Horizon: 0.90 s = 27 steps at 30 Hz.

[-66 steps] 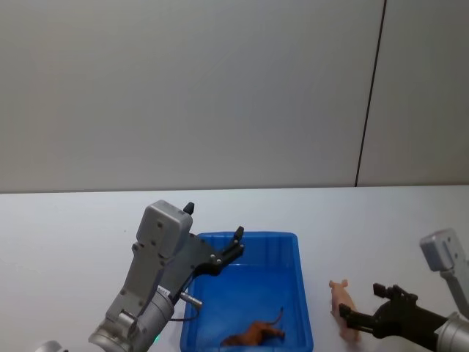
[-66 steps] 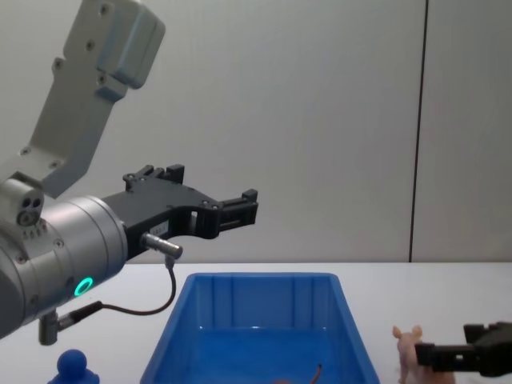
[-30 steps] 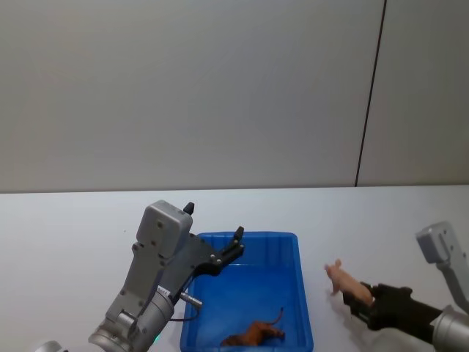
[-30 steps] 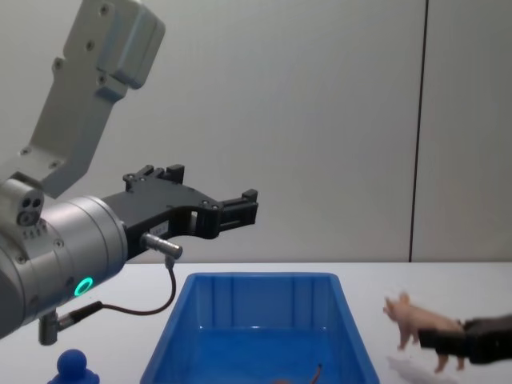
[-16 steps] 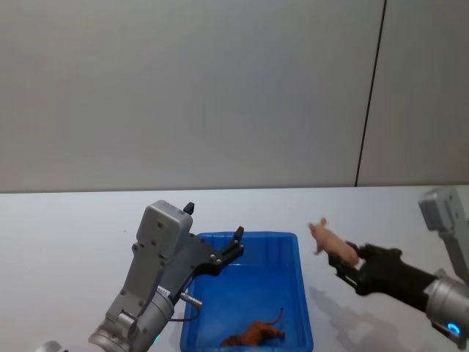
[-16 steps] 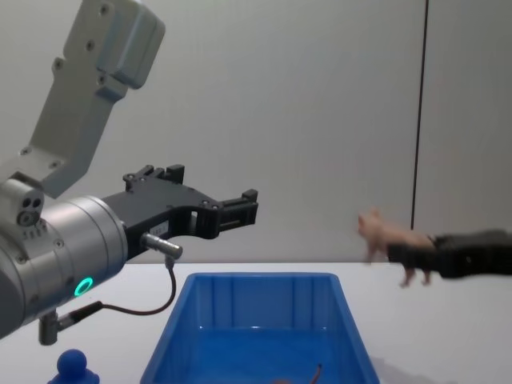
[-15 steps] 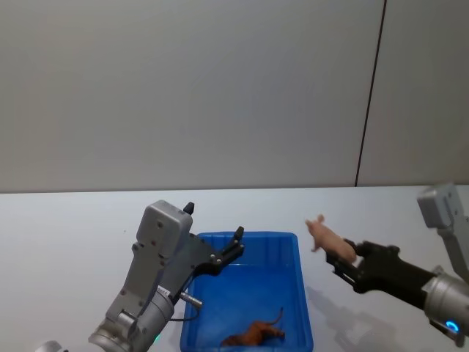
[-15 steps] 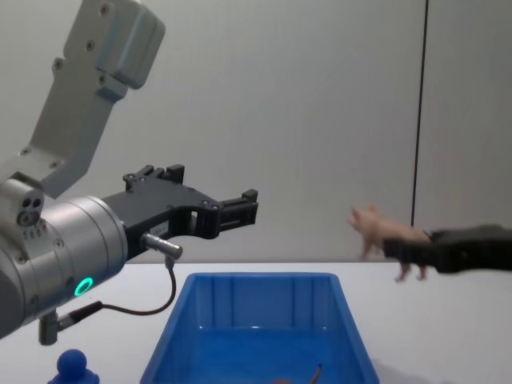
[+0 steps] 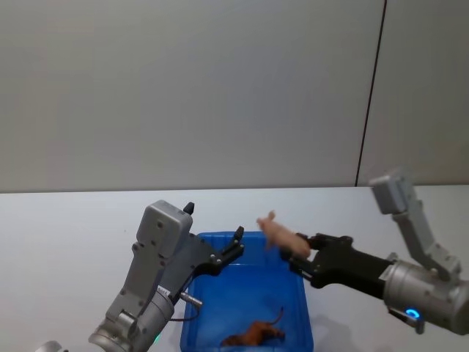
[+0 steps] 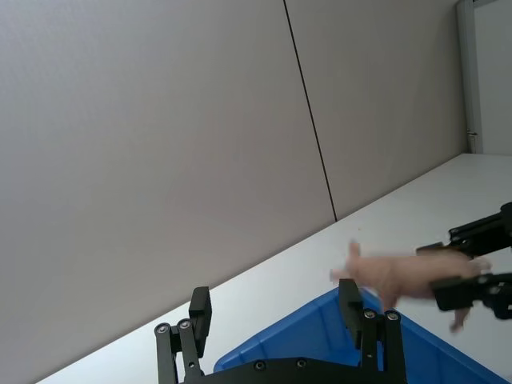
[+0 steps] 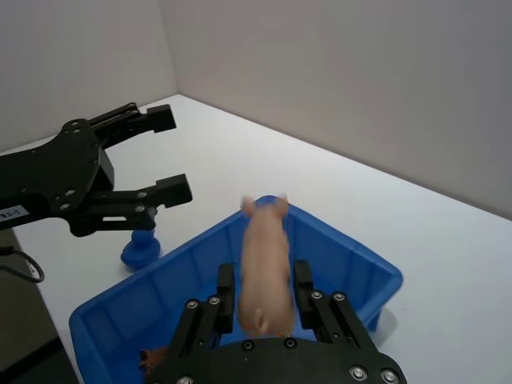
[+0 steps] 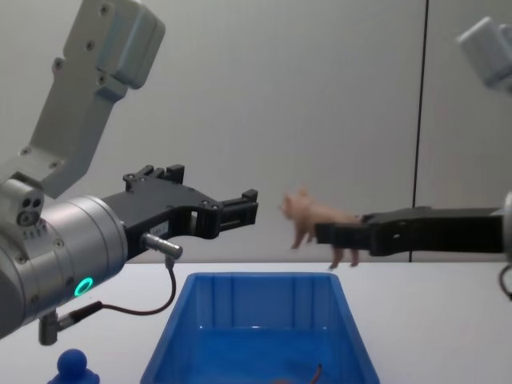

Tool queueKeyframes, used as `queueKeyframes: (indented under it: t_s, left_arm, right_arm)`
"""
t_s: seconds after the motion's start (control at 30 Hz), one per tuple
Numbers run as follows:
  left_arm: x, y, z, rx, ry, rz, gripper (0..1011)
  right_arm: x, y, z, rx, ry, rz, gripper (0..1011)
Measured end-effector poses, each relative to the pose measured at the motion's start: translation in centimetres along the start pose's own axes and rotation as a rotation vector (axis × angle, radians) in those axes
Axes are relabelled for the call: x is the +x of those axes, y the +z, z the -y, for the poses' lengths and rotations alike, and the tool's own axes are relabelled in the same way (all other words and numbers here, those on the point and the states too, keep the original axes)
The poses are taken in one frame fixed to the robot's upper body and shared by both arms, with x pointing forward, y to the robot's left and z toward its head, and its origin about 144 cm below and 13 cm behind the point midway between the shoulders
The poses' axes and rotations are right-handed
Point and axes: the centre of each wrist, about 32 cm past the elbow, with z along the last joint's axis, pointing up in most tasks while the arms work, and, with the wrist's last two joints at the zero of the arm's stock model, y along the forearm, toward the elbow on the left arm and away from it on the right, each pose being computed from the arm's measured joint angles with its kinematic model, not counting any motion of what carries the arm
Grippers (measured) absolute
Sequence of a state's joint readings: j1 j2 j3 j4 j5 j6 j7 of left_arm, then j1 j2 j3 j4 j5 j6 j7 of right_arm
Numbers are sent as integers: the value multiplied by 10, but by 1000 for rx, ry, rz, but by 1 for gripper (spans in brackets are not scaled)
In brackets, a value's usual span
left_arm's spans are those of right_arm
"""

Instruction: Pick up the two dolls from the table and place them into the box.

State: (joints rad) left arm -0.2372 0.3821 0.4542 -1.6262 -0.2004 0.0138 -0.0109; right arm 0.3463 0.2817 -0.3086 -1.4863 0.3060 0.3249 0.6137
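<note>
A pale pink pig doll [image 9: 281, 233] hangs in the air above the far right part of the blue box [image 9: 306, 323], with my right gripper [image 9: 299, 258] shut on its body. From the chest the pig [image 12: 316, 214] is well above the box rim [image 12: 264, 278]. A reddish-brown animal doll [image 9: 253, 334] lies on the box floor near the front. My left gripper [image 9: 233, 246] hovers open over the box's far left corner, holding nothing. In the right wrist view the pig [image 11: 264, 272] sits between the fingers above the box wall [image 11: 352, 272].
A dark blue round-headed figure [image 12: 76, 368] stands on the white table to the left of the box, also in the right wrist view as a blue figure [image 11: 140, 248]. A grey wall rises behind the table. Bare table lies to the right of the box.
My right gripper closed on the pig on the table right of the box, lifted it and carried it left over the box. The left arm has not moved.
</note>
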Motion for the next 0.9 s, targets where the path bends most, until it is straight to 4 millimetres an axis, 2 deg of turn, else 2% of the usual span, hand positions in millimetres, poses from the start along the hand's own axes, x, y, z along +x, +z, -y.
queueKeyframes:
  t_s: [0.37,0.63,0.73,0.9]
  left_arm:
    - [0,0,0,0,0,0,1001]
    - [0,0,0,0,0,0,1001]
    - [0,0,0,0,0,0,1001]
    - [0,0,0,0,0,0,1001]
  right_arm:
    - [-8,-3,-17,-38,41,-2,715]
    - [-6,-6,-11,-39,37,17,960]
    - [-3,-9,-2,-34,28,29,1001]
    - [1,-14,12,-24,14,33,1001]
